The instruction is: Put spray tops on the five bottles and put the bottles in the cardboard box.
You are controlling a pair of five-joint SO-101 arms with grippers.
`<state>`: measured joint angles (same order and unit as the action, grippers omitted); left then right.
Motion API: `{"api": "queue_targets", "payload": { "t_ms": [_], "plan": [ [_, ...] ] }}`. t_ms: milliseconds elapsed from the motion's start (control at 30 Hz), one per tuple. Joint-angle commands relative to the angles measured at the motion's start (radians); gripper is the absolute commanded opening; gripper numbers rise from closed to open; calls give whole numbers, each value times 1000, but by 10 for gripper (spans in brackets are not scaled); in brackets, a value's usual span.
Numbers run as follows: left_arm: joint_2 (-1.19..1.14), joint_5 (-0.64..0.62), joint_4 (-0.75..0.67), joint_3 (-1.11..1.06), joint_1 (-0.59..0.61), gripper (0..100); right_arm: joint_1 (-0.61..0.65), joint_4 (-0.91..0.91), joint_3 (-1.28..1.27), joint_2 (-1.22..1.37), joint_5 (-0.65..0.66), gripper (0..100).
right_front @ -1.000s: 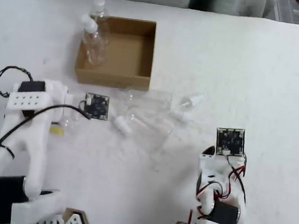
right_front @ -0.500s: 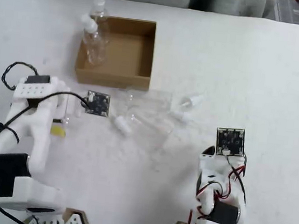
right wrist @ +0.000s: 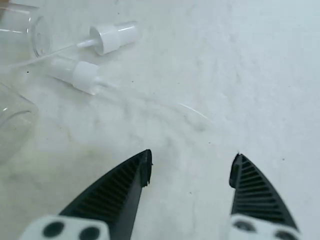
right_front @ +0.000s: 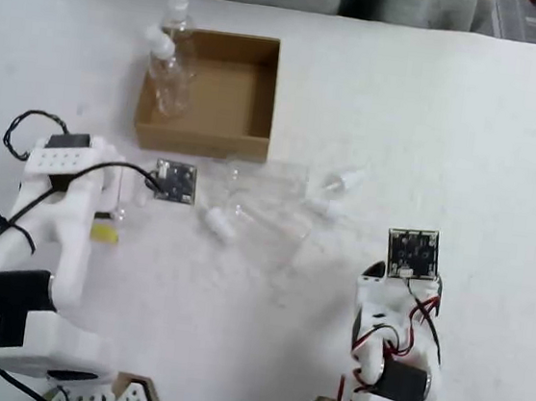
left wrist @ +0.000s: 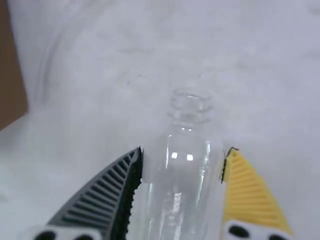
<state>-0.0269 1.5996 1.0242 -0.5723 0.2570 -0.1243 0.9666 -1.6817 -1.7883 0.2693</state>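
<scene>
A clear bottle (left wrist: 182,175) with an open neck and no top stands between the grey and yellow fingers of my left gripper (left wrist: 182,155), which is shut on it. In the high view that gripper (right_front: 111,214) is at the left, in front of the cardboard box (right_front: 202,142). Two bottles with spray tops (right_front: 169,73) stand at the box's left side. Loose clear bottles (right_front: 270,222) lie in the middle of the table. Two white spray tops (right wrist: 112,36) (right wrist: 82,75) lie ahead of my open right gripper (right wrist: 190,165), which holds nothing.
Another white spray top (right_front: 217,222) lies beside the loose bottles. A black cable (right_front: 24,129) loops off the left arm. The right half of the white table (right_front: 488,138) is bare, and the right arm's base (right_front: 392,370) sits at the front edge.
My left arm moved a little toward the box over the first half second, then held still. The right arm has not moved.
</scene>
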Motion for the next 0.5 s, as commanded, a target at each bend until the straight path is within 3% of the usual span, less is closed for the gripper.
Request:
{"api": "queue_targets", "payload": {
  "t_ms": [0,100,200,467],
  "plan": [
    [-15,-26,5,-14,2,174,5,4,-9,-7,12,234],
    [-15,-43,37,-11,2,134,5,4,-9,-7,12,234],
    [-13,-147,94,-6,2,132,5,4,-9,-7,12,234],
    [-8,-638,221,14,5,133,5,4,-9,-5,12,234]
  ]
}}
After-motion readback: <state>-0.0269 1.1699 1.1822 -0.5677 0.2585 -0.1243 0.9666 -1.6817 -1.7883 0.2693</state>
